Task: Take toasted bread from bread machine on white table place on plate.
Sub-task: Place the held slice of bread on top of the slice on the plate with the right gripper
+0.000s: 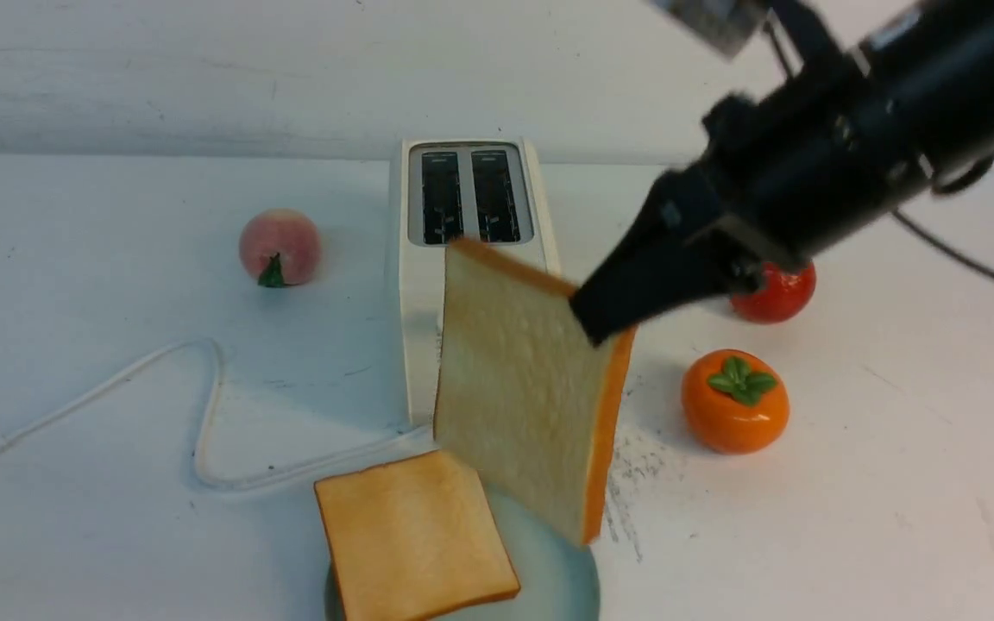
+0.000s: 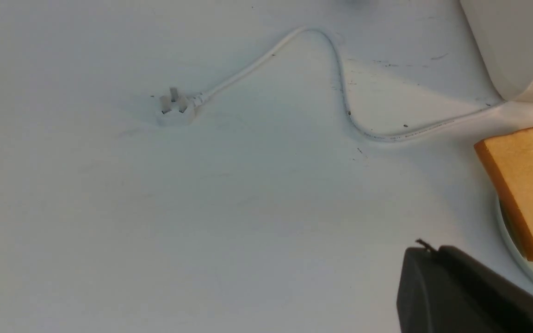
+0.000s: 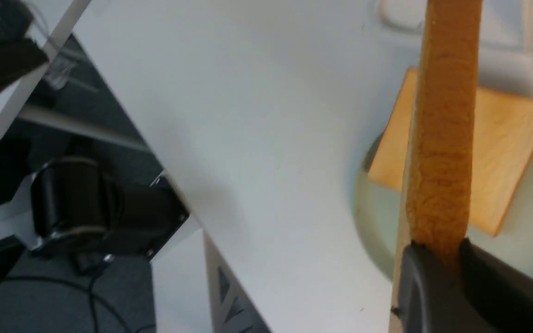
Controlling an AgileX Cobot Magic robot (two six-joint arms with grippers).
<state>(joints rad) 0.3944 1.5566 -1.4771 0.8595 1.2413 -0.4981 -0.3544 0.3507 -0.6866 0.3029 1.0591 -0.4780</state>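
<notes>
The cream-white bread machine [image 1: 462, 259] stands at the middle back of the white table [image 1: 894, 483], both dark slots empty. My right gripper [image 1: 605, 315] is shut on the upper corner of one toasted bread slice [image 1: 523, 397], which hangs nearly upright above the plate [image 1: 557, 578]. The right wrist view shows its crust edge [image 3: 442, 138] clamped in that gripper [image 3: 437, 254]. The other slice [image 1: 415, 543] lies flat on the plate's left part, also seen in the left wrist view [image 2: 530, 185]. My left gripper [image 2: 426, 252] is shut and empty, well above the table.
A peach [image 1: 279, 247] sits left of the toaster. A tomato [image 1: 777, 293] and an orange persimmon [image 1: 734, 401] sit to its right. The white cord [image 1: 204, 405] loops across the left of the table to its plug [image 2: 174, 104]. Dark scratch marks [image 1: 635, 470] lie beside the plate.
</notes>
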